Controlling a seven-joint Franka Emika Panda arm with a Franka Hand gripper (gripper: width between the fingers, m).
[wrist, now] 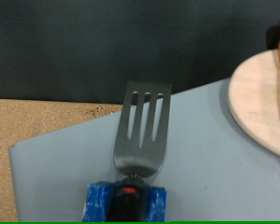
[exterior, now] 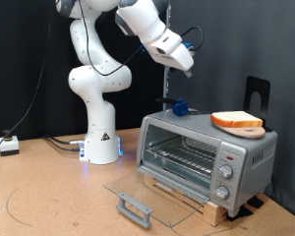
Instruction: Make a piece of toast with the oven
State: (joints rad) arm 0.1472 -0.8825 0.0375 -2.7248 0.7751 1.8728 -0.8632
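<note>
Standing on the table toward the exterior view's right, the oven [exterior: 206, 152] had its glass door [exterior: 147, 202] dropped flat and its wire rack [exterior: 182, 155] bare, so the opening step looked done and the loading step was in hand. The arm [exterior: 93, 79] reached over the oven's roof, the gripper [exterior: 177, 67] hanging above a spatula [wrist: 145, 131] whose black handle, with a blue block around it, rested on the roof's back-left part. The toast [exterior: 237, 121] lay on a round plate [wrist: 261, 98] farther right on that roof, apart from the spatula. The fingers were spread; nothing showed between them. By my judgement, the next move called for a straight descent onto the narrow handle.
</note>
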